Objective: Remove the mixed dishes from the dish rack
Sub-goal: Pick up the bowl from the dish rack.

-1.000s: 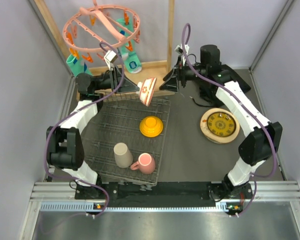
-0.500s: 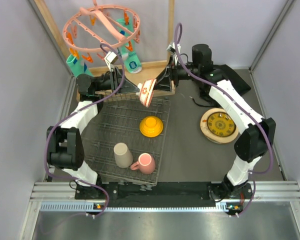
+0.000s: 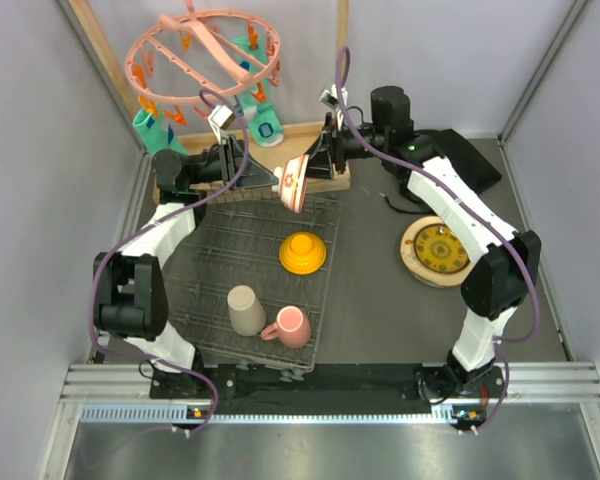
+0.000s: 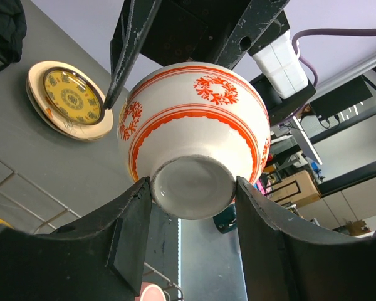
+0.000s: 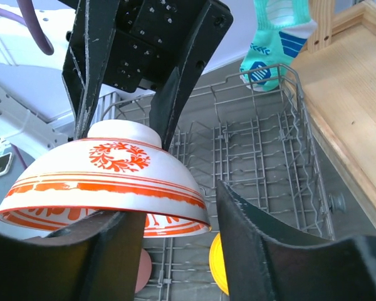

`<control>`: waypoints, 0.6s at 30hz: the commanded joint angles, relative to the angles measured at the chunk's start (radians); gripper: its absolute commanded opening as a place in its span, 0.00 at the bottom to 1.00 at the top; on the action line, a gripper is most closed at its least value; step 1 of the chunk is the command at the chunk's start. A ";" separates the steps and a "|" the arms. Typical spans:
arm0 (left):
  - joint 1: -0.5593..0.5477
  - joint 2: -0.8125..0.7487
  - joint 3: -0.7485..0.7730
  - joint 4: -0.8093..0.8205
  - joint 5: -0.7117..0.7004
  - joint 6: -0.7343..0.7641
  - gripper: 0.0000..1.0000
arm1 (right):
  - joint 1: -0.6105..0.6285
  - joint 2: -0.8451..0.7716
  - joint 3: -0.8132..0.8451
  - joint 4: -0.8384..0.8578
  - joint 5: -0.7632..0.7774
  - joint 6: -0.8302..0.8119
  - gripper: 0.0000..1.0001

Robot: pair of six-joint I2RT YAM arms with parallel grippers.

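My left gripper (image 3: 278, 180) is shut on the foot of the red-white bowl (image 3: 296, 184) and holds it tilted on its side above the far edge of the dish rack (image 3: 230, 235). In the left wrist view both fingers clamp the bowl's foot (image 4: 193, 187). My right gripper (image 3: 313, 166) is open, and its fingers straddle the bowl's rim (image 5: 175, 207) without pressing it. An orange bowl (image 3: 302, 252), a beige cup (image 3: 245, 308) and a pink mug (image 3: 290, 326) sit on the rack. A stack of plates with the small yellow patterned one on top (image 3: 439, 250) lies on the table at the right.
A wooden frame (image 3: 320, 150) with a pink peg hanger (image 3: 205, 50) and hanging socks stands at the back, just behind both grippers. A black object (image 3: 465, 160) lies at the back right. Grey walls close in both sides.
My right gripper has moved left to the bowl, and its open fingers are now around the rim. The left gripper and the bowl have stayed in place.
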 commanded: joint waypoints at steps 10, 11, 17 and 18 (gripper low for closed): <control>0.001 -0.029 0.018 0.085 -0.027 -0.034 0.00 | 0.016 -0.025 0.021 0.015 -0.028 -0.032 0.28; 0.001 -0.026 0.021 0.092 -0.028 -0.039 0.00 | 0.018 -0.026 0.018 0.017 -0.034 -0.029 0.27; 0.001 -0.007 0.027 0.130 -0.032 -0.086 0.00 | 0.018 -0.039 0.018 0.030 -0.054 -0.011 0.16; 0.001 -0.006 0.030 0.134 -0.032 -0.094 0.00 | 0.018 -0.039 0.016 0.030 -0.055 -0.009 0.11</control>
